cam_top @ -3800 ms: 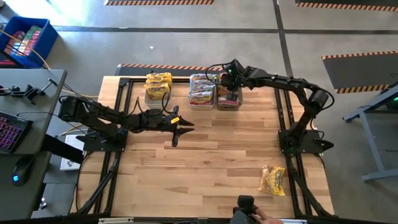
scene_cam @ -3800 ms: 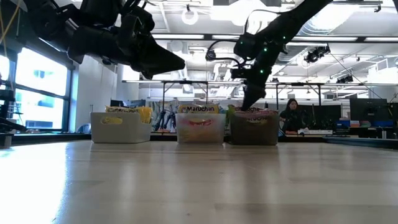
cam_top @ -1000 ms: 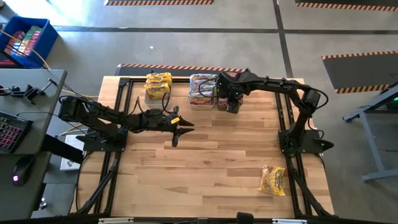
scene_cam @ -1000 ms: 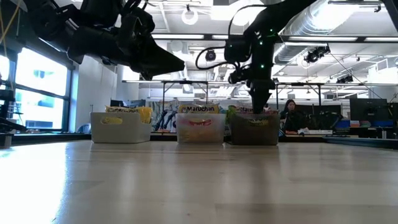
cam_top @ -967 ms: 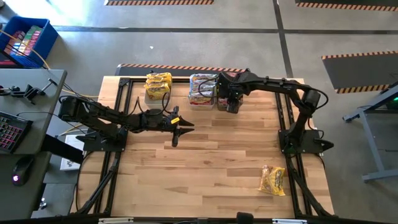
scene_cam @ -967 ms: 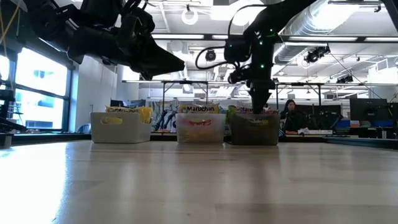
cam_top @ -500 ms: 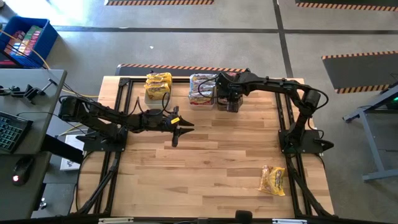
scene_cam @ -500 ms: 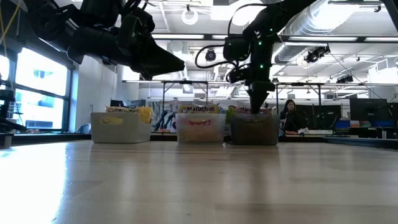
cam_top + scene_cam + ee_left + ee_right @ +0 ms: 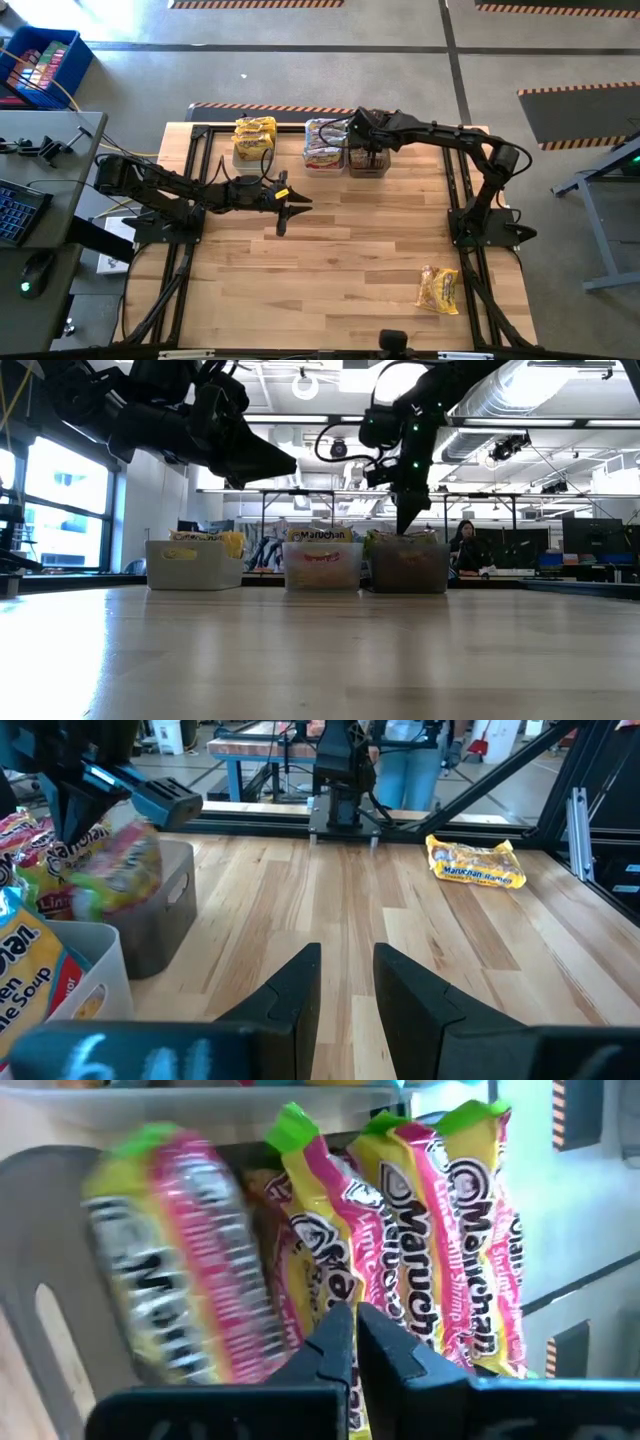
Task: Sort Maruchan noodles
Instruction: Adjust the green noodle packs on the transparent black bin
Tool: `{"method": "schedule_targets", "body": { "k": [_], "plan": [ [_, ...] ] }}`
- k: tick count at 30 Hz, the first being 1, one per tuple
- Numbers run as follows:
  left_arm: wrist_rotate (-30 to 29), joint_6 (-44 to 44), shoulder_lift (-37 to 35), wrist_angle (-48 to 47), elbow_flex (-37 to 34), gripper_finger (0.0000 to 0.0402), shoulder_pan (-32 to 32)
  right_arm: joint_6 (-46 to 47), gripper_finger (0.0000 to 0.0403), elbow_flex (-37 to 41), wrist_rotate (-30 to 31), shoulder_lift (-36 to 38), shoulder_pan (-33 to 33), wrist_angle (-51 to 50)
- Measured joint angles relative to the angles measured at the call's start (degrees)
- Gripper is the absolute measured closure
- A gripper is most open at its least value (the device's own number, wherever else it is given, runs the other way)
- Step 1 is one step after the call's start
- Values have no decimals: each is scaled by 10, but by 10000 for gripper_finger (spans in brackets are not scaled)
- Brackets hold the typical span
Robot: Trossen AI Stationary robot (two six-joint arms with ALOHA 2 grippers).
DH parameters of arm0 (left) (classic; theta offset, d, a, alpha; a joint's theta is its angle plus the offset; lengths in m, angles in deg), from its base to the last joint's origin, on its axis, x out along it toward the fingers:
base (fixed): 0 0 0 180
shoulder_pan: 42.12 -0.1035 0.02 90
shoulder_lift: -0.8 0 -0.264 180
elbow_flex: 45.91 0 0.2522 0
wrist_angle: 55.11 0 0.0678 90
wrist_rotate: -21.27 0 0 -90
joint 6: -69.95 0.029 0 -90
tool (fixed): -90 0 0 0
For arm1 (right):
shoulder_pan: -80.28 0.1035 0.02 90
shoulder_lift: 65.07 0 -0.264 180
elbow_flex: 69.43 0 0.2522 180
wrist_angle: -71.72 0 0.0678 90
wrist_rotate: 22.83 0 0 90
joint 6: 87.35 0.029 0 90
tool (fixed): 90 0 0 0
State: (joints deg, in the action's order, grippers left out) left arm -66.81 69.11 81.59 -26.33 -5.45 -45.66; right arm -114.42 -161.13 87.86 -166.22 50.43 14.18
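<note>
Three bins stand in a row along the far edge of the wooden surface. The white bin on the left holds yellow noodle packets. The clear bin in the middle holds packets with red print; its exact count cannot be told from above. The dark bin on the right holds pink, yellow and green packets; the right wrist view shows at least four of them standing on edge, side by side, one blurred.

One more yellow packet lies flat by itself near the front right corner of the surface, well apart from the bins.

The right hand hangs just above the dark bin, pointing down at the packets in it. Its two fingers are pressed together and hold nothing; the packets lie beyond the fingertips.

The left hand hovers over the middle of the surface, well apart from all three bins and from the lone packet. Its two fingers stand partly apart with bare wood showing between them, and it grips nothing.

In the room behind the surface, one person sits at a desk.
</note>
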Motion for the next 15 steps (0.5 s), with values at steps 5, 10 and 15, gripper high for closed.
{"method": "schedule_targets", "body": {
  "k": [5, 10, 15],
  "plan": [
    [0, 0, 0, -3, 0, 314, 0, 12, 403, 0, -46, -15, -9, -10],
    [0, -1, 0, -3, 0, 314, 0, 11, 403, 0, -16, -13, -9, -9],
    [0, 0, 0, -3, 0, 314, 0, 26, 397, 0, -1, 17, 3, -43]
  ]
}}
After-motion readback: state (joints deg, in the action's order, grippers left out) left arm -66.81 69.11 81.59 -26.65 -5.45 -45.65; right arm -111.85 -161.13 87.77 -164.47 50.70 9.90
